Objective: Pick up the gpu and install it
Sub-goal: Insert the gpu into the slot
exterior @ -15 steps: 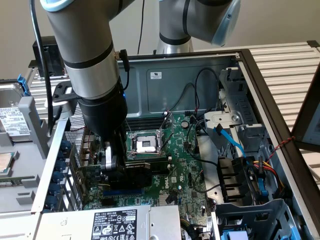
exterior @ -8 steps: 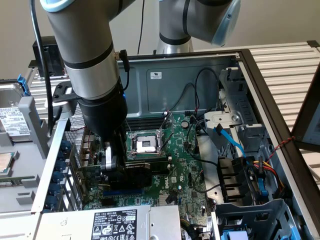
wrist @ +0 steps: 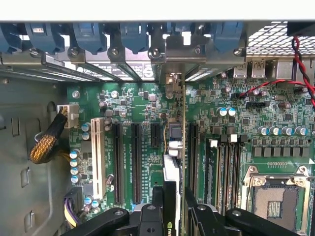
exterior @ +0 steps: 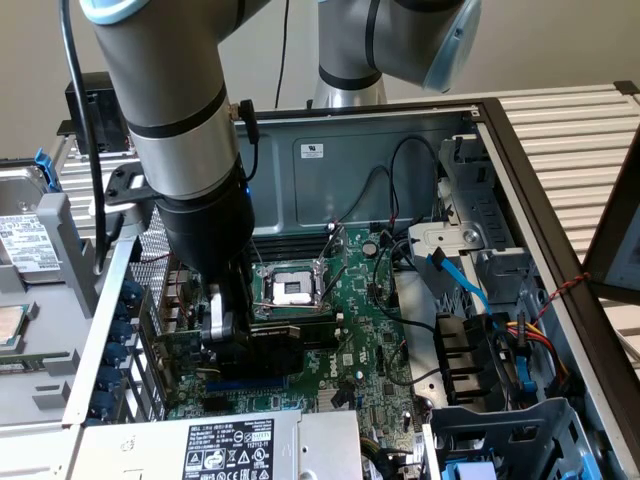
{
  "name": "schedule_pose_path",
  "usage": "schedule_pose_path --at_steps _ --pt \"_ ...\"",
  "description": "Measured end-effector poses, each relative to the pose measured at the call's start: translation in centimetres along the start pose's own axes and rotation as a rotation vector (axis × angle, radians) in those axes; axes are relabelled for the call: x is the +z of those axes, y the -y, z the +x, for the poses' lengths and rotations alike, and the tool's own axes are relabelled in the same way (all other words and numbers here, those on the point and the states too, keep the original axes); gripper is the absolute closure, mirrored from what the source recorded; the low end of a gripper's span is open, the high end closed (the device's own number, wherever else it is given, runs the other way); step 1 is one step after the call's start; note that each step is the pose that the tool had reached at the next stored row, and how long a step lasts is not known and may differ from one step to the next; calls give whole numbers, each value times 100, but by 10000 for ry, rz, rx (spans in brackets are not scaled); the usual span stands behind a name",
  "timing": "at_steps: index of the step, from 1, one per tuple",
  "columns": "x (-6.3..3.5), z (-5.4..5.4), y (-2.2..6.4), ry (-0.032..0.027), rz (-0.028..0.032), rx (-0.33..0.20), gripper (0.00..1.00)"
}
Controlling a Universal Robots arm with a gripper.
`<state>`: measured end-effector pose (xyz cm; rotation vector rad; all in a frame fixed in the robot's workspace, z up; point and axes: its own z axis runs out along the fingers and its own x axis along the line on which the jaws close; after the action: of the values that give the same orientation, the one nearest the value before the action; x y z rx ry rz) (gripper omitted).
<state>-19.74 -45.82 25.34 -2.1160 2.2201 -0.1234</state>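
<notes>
Gripper point(exterior: 232, 338) jaws are partway closed and clamped on the gpu point(exterior: 282, 345). One arm, one card, so no question of which is nearer. The card is down inside the case point(exterior: 380, 150), over the motherboard point(exterior: 370, 330), just beside the empty CPU socket point(exterior: 290, 290), on the socket's side toward the case's bracket edge.

In the wrist view the gpu point(wrist: 171, 174) stands on edge directly between the jaws. Its long axis runs straight from the jaws to the bracket edge, parallel to the expansion slots. Its metal bracket point(wrist: 172, 81) sits at the openings on that edge. The card lines up between the short black slot point(wrist: 155, 135) and a long black slot point(wrist: 192, 147) on the socket side.

Can't tell whether the edge connector is in a slot or just above one, because the card hides it.

Count:
- one gpu
- one CPU socket
- one white slot point(wrist: 96, 157)
- two more long black slots point(wrist: 118, 162) beside the white one
- one labelled grey box point(exterior: 220, 445) at a case corner
</notes>
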Motion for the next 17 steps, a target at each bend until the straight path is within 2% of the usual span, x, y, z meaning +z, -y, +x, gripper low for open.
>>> schedule_pose_path --at_steps 17 --pt "-1 1 -14 -2 -1 1 73"
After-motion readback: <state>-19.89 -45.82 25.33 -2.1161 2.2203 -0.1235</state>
